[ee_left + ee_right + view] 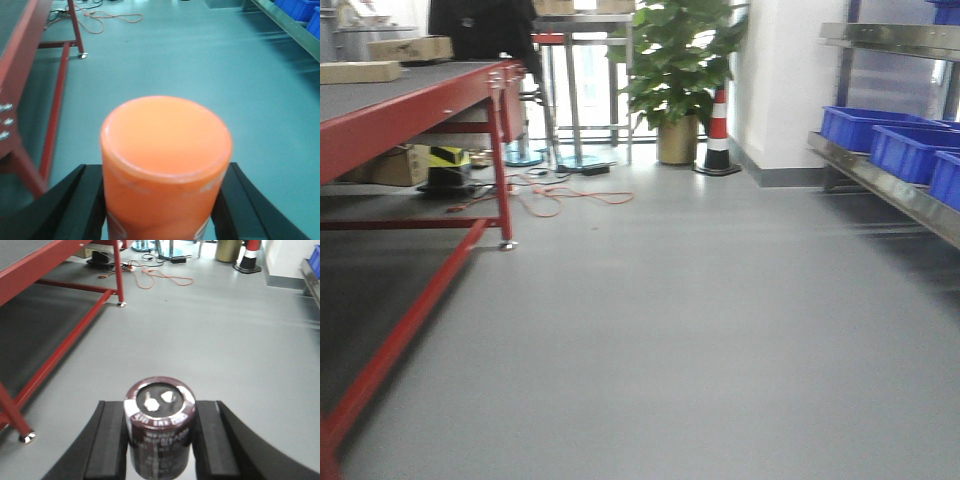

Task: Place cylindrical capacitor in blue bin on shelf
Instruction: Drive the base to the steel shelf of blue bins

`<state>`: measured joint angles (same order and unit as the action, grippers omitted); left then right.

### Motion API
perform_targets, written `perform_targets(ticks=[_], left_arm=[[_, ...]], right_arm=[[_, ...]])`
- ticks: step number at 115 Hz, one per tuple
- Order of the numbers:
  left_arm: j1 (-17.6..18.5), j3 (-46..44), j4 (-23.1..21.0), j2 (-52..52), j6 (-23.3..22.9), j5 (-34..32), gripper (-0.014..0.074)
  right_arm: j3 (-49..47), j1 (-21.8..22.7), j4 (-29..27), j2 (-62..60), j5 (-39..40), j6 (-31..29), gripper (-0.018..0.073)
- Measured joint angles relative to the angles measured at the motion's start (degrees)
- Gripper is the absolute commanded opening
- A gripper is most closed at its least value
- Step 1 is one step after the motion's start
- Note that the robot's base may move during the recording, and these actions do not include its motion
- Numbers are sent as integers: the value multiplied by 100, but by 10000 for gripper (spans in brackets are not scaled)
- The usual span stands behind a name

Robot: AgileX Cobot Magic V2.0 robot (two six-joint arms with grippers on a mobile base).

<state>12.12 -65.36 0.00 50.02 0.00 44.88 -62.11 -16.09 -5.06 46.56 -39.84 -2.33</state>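
**Wide floor between table and shelf, capacitor in the right gripper**

A broad grey floor (700, 330) runs open down the middle. Its left edge is the red-framed table (410, 105) with its low crossbars, and its right edge is the shelf (890, 185), whose steel front rail juts towards the aisle. Blue bins (910, 150) sit in a row on that shelf.

Only the front view shows the whole far end, where a potted plant (675, 60) stands beside a striped traffic cone (718, 125). An orange cable (570, 195) lies loose on the floor near the table leg.

The wrist views alone show the loads. The left gripper (162, 172) is clamped on a plain orange cylinder (167, 145). The right gripper (160, 410) is closed around the cylindrical capacitor (160, 440), upright between the black fingers (112, 440) and well apart from the bins. It is dark brown, with pale print on its sleeve and two silvery terminals on its top.
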Motion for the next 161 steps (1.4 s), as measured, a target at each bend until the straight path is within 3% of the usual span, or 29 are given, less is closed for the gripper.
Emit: perform_targets(ticks=[161], left_arm=[[0, 0, 0, 0, 0, 0, -111]], right_arm=[[0, 0, 0, 0, 0, 0, -162]])
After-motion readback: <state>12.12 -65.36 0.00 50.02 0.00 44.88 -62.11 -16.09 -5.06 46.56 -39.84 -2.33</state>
